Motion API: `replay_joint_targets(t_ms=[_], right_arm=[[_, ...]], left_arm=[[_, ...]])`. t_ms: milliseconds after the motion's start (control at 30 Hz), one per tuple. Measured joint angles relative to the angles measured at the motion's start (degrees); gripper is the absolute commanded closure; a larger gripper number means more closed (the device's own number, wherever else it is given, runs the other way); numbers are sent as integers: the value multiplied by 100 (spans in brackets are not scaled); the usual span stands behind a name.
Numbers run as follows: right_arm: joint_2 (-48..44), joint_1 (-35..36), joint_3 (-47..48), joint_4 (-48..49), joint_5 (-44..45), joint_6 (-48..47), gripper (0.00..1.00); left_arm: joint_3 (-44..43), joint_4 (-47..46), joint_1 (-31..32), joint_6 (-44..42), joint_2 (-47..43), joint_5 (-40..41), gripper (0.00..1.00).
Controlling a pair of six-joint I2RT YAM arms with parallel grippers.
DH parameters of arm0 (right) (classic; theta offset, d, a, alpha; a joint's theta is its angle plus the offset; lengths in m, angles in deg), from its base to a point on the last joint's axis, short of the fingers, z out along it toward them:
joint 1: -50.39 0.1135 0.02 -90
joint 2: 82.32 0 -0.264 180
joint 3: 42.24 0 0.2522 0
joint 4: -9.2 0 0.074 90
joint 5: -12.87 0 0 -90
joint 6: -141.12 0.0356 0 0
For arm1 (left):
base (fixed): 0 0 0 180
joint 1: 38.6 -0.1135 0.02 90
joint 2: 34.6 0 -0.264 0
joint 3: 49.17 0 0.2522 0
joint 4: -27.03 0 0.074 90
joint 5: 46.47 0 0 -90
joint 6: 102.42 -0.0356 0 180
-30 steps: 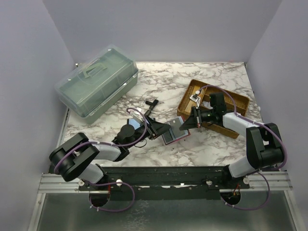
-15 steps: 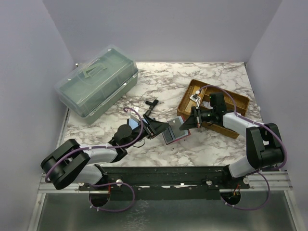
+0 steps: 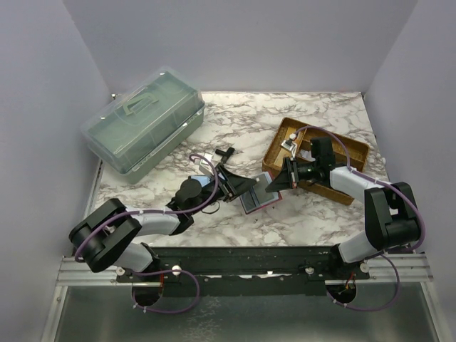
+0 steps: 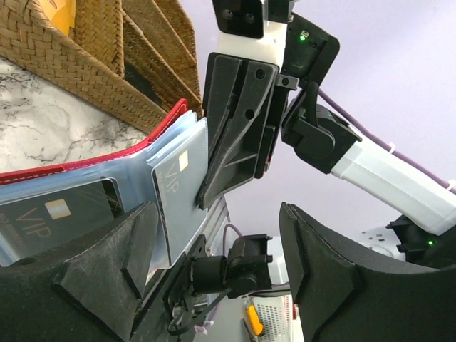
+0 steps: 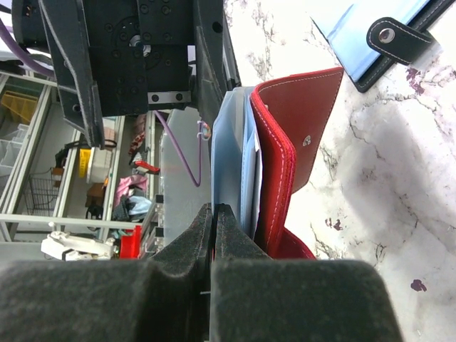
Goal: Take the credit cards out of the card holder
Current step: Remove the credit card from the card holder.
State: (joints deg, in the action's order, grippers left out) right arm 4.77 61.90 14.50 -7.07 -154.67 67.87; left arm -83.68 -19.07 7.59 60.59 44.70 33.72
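Left wrist view: the left end effector (image 4: 216, 228) gapes wide just before the red card holder (image 4: 78, 171) held above the marble surface (image 4: 43, 128). The credit cards (image 4: 179, 189) sit inside it. The right end effector (image 4: 205, 196) clamps one upright sleeve (image 4: 191, 139), with a wicker tray (image 4: 85, 64) behind.

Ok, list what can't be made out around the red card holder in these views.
- Top view: the left gripper and right gripper cover small parts of the red card holder; its cards can't be counted.
- Left wrist: the VIP card is cut by the left edge and the left gripper's finger; small print unreadable.
- Right wrist: the right gripper is shut on a blue sleeve seen edge-on; any card inside is hidden.
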Motion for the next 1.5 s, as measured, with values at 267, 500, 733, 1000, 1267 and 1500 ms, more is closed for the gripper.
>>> replay_joint_targets(t_ms=[267, 500, 733, 1000, 1267, 1500], right_arm=[[0, 0, -37, 184, -42, 179, 100], [0, -2, -85, 337, -59, 321, 100], [15, -31, -116, 501, -175, 511, 100], [72, -33, -114, 402, -164, 496, 100], [177, -28, 15, -125, 57, 168, 71], [-46, -199, 188, -393, -138, -177, 40]], left_arm=[[-133, -7, 0, 9, 385, -138, 32], [-181, -26, 0, 48, 603, -289, 44], [-372, -162, -7, 66, 861, -498, 60], [-428, -238, -20, 74, 1091, -623, 92], [-461, -614, -105, 144, 1388, -901, 100], [-219, -778, -181, 35, 1327, -1228, 100]])
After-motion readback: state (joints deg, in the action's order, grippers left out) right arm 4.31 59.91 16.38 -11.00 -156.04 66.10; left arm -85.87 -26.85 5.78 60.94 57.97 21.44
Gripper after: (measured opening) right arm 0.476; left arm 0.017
